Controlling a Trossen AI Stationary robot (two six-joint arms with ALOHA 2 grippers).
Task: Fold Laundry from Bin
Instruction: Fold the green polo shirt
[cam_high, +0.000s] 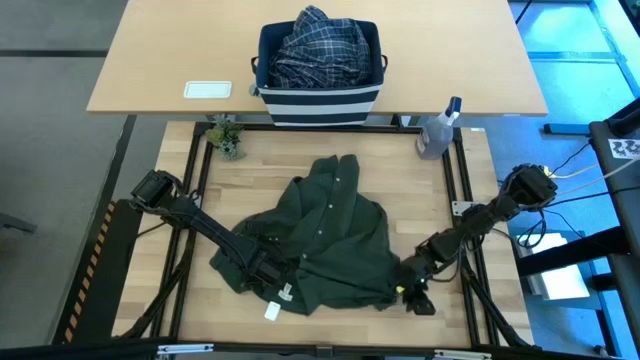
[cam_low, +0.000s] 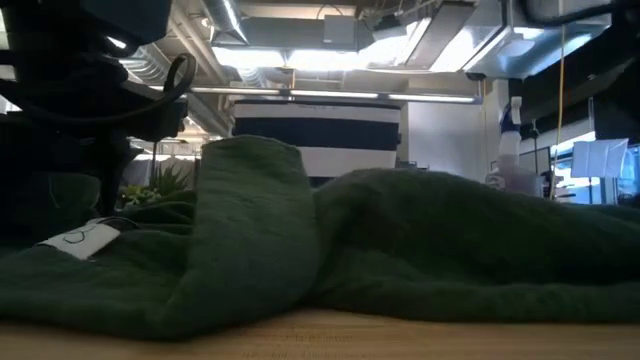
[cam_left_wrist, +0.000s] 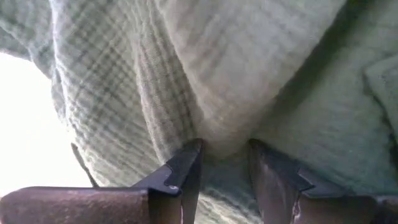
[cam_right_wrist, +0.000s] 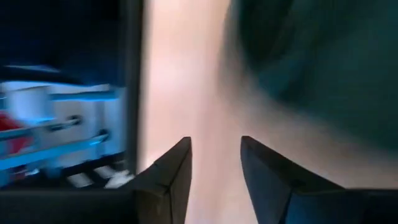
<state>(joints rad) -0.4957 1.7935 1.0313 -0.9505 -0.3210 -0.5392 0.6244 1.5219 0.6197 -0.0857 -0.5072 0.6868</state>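
At six o'clock on the table, olive garment lies rumpled; left pincer parted over its cloth; right pincer parted, holding nothing; risk: one-sided lift bunches fabric; bin at twelve holds plaid shirt.

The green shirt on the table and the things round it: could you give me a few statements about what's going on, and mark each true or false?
1. The dark olive-green garment lies crumpled on the wooden table. True.
2. The bin is empty. False: a blue-and-white plaid shirt fills it.
3. The left gripper has its fingers parted over green cloth. True.
4. The right gripper holds the green garment. False: its fingers have a gap with nothing between them, beside the garment's edge.
5. The spray bottle stands inside the bin. False: it stands on the table's far right corner.
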